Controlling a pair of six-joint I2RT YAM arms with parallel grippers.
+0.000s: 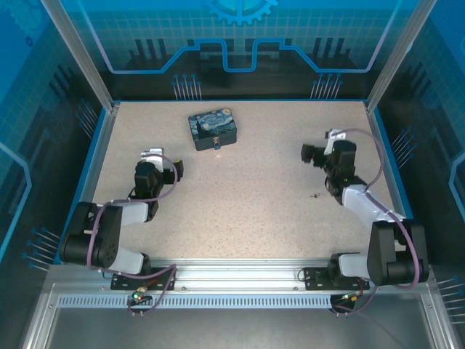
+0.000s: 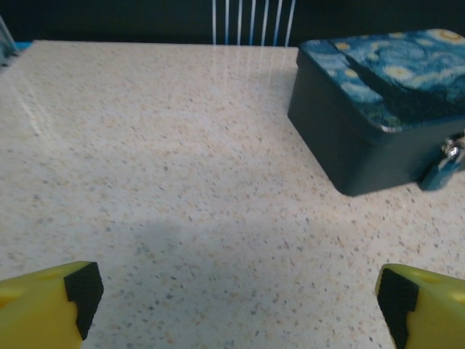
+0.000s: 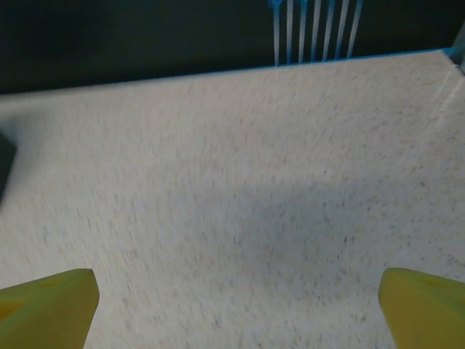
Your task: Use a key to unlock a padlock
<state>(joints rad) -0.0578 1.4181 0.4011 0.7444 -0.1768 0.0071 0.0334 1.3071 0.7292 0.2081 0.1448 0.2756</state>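
The tiny blue padlock (image 1: pixel 218 147) hangs on the front of the dark blue swirl-painted box (image 1: pixel 213 129) at the back middle of the table. In the left wrist view the padlock (image 2: pixel 442 171) shows at the box's (image 2: pixel 378 109) lower right corner, its silver shackle through the hasp. The small dark key (image 1: pixel 315 195) lies flat on the table just left of the right forearm. My left gripper (image 1: pixel 168 163) stands open, left of and nearer than the box, its yellow fingers (image 2: pixel 45 305) wide over bare table. My right gripper (image 1: pixel 314 153) is open too, beyond the key, empty.
The speckled table (image 1: pixel 247 211) is walled by blue panels and aluminium posts at its left, right and back edges. The box's dark corner (image 3: pixel 4 166) shows at the left edge of the blurred right wrist view.
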